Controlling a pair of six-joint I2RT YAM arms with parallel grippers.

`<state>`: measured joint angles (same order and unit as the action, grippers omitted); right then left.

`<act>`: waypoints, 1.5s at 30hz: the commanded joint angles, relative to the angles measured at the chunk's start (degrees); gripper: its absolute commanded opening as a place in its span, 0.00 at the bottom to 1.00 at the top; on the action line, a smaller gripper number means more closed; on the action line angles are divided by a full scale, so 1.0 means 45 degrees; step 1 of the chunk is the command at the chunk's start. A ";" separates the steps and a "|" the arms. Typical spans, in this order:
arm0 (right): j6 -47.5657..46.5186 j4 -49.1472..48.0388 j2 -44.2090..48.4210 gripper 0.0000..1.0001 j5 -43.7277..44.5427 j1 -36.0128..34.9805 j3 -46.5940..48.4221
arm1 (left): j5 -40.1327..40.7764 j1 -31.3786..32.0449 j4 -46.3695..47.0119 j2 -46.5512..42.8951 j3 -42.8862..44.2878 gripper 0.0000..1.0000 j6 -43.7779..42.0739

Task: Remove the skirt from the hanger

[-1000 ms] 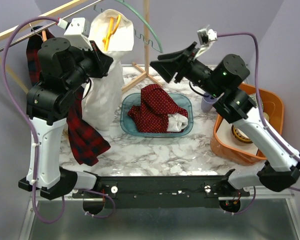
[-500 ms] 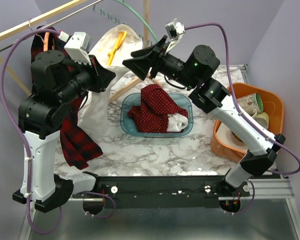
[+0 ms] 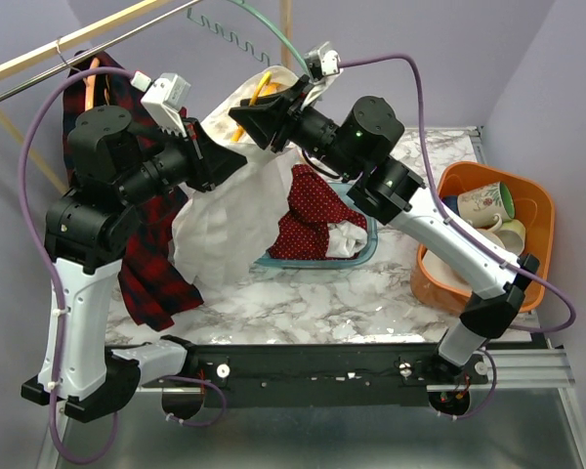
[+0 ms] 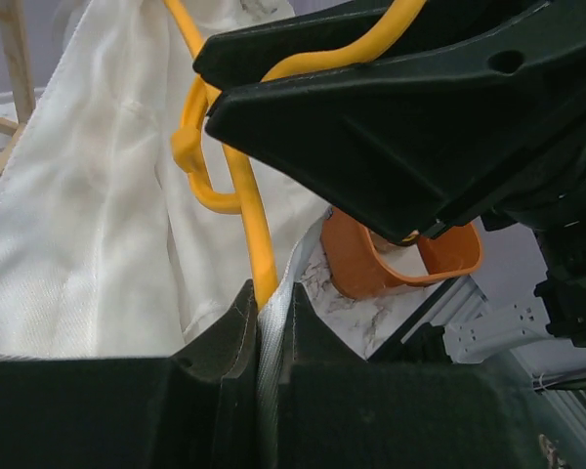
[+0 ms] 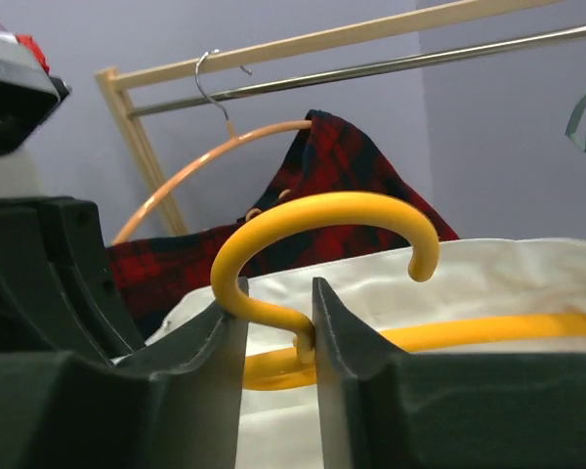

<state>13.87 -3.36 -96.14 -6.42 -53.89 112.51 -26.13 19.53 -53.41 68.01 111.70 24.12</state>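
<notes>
- Over the marble table (image 3: pixel 313 293), the white skirt (image 3: pixel 225 195) hangs from its yellow hanger (image 5: pixel 324 221), held up between the two arms, above and to the left of the blue tray (image 3: pixel 369 246);
- The right gripper (image 5: pixel 278 327) is closing on the hanger's neck just below the hook; the left gripper (image 4: pixel 270 308) has its jaws pinched together on a fold of the skirt's upper edge, right beside the hanger's yellow bar;
- The step in hand looks to be drawing the waistband off the hanger; the skirt is not yet free;
- Done well, the right arm would hold the hanger steady while the left draws the cloth along the bar and off its end; a straight downward tug could snag the waistband or twist the hanger in the clamp;
- The plaid garment (image 3: pixel 151 274) hangs close behind the left arm; worth keeping clear of it.
</notes>
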 commanded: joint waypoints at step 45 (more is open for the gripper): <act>-0.1597 0.3284 0.4567 0.01 0.7148 0.0353 -0.2268 | -0.3021 0.0016 0.1907 -0.2788 -0.4255 0.89 -0.2840</act>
<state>6.35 13.39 -76.49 24.69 -53.49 98.67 -40.53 19.57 -43.97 55.72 93.38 12.60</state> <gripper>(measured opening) 0.069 0.966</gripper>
